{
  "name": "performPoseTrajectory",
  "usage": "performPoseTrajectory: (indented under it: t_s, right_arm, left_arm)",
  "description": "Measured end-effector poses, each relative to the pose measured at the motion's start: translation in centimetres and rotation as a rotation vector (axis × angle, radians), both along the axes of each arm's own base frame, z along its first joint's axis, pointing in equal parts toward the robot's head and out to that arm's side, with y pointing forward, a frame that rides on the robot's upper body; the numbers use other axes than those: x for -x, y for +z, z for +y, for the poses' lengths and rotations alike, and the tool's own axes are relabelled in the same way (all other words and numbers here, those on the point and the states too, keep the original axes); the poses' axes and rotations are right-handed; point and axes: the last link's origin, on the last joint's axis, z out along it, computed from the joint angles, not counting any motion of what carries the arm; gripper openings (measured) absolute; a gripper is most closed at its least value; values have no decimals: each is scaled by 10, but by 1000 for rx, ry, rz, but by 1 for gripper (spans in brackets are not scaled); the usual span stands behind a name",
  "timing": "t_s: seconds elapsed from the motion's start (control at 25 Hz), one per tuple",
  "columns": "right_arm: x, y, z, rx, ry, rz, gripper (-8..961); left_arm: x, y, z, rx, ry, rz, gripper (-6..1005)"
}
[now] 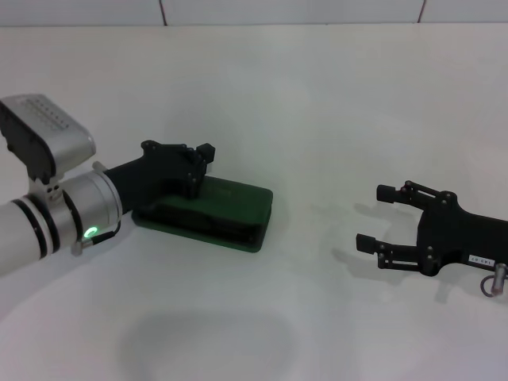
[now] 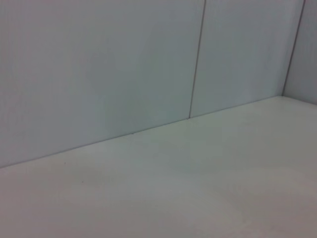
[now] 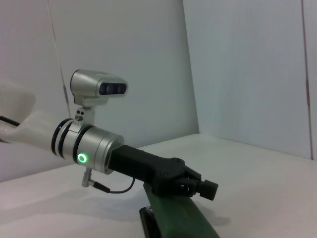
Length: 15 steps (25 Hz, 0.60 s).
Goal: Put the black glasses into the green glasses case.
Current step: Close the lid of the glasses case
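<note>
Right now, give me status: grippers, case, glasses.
Left gripper over the case, fingers unclear. Right gripper open, empty, held apart above the table. Case lid looks closed. Glasses not visible. Nothing in the way.

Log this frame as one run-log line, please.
left end effector: over green glasses case, on lid | case: appears closed | black glasses: not visible | right end effector: open, held above table, apart
</note>
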Motion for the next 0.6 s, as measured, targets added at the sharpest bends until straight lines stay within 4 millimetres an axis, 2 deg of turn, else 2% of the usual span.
performPoseTrajectory:
  t_s: [0.6]
  right_arm:
    - [0, 0, 1, 3, -7, -1, 872]
  left_arm:
    - [3, -3, -8, -8, -38, -24, 61]
